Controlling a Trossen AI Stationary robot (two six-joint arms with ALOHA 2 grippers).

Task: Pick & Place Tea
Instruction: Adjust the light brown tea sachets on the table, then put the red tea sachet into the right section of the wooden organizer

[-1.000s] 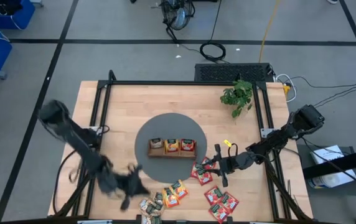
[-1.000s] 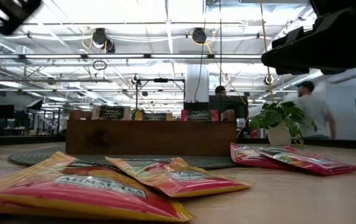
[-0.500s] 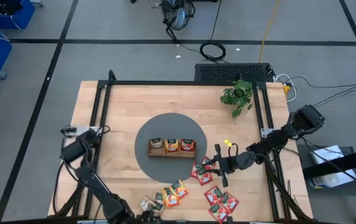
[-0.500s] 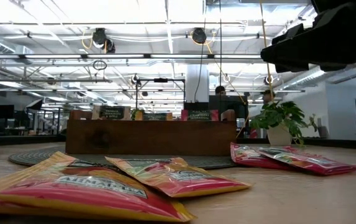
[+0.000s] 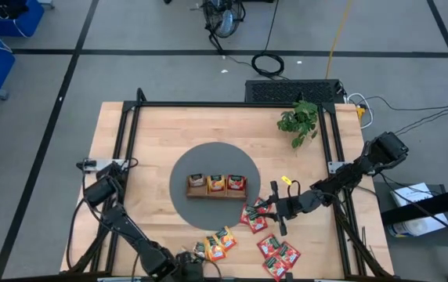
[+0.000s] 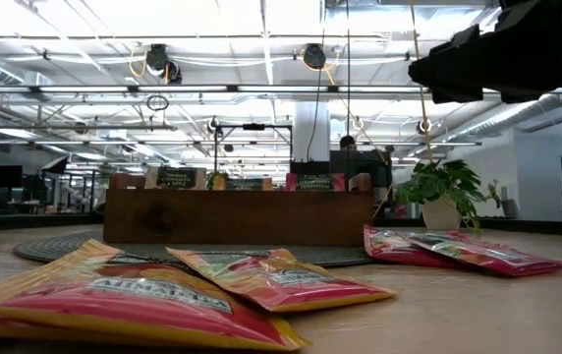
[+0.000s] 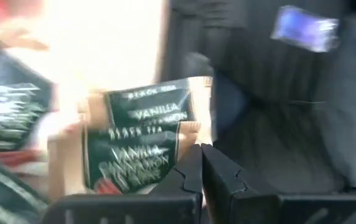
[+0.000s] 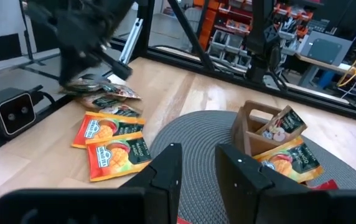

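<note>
Left end effector [image 7: 201,163]: we see its two dark fingers pressed together, tips meeting, with nothing between them; in the high view it sits at the near edge of the tabletop [image 5: 153,141].
Beige tea sachets [image 7: 144,146]: two packets printed "Vanilla" lie overlapping just beyond and to one side of the closed left fingertips; we cannot tell whether the tips touch them.
Right end effector [image 8: 193,165]: we find its fingers set a narrow gap apart and holding nothing; it hangs above the edge of the round grey mat [image 5: 208,160].
Red tea sachets [image 5: 254,215]: a small cluster lies on the tabletop just beside the right end effector, with more red ones [image 5: 277,257] nearer the front edge.
Orange tea sachets [image 8: 111,140]: two lie side by side on the bare wood, between the mat and the near edge.
Wooden tray [image 5: 217,186]: it stands at the middle of the mat, with one sachet upright in each of its three compartments.
Potted plant [image 5: 299,119]: far right corner.
</note>
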